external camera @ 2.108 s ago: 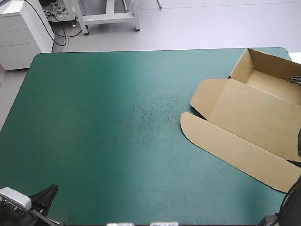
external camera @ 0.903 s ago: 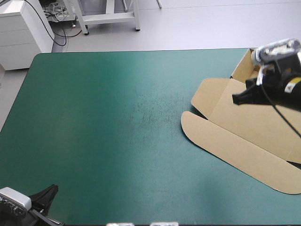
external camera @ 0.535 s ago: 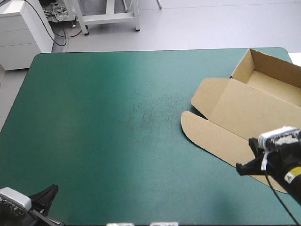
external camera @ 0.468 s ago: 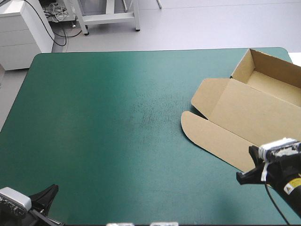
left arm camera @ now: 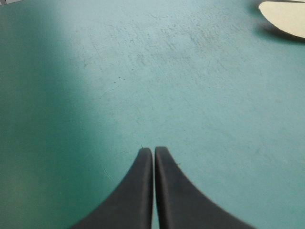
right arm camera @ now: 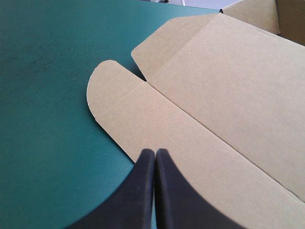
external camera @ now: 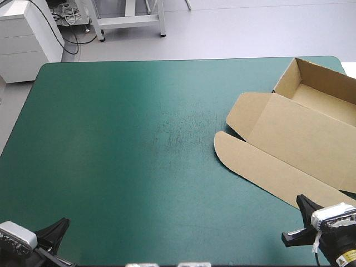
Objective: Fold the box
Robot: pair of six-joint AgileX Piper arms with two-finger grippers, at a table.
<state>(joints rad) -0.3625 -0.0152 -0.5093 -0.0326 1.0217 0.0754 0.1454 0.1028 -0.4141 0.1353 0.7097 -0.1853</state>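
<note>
The box (external camera: 289,128) is lying on the right side of the counter (external camera: 139,139), reaching toward the far right corner. Its tray (external camera: 320,92) is standing at the far end with walls raised. The lid (right arm camera: 228,90) is lying flat, and its round-ended flap (right arm camera: 124,109) is stretching nearer and leftward.

The tray is sitting open, and the part in view is showing only bare brown board; its right end is running out of the high view.

The board is looking thin and light, so it is probably going to slide on the counter when pushed. It is likely stiff across its panels and weak at its creases. The flap's free edge looks like the best place to take hold, pinching the sheet or slipping a finger under it, with the tray braced against shifting.

The right gripper (right arm camera: 155,153) is hanging at the near right with fingers pressed together, tips over the flap's near edge; whether they are touching it is unclear. The left gripper (left arm camera: 153,152) is waiting at the near left, fingers together too, over bare counter and well apart from the box.
</note>
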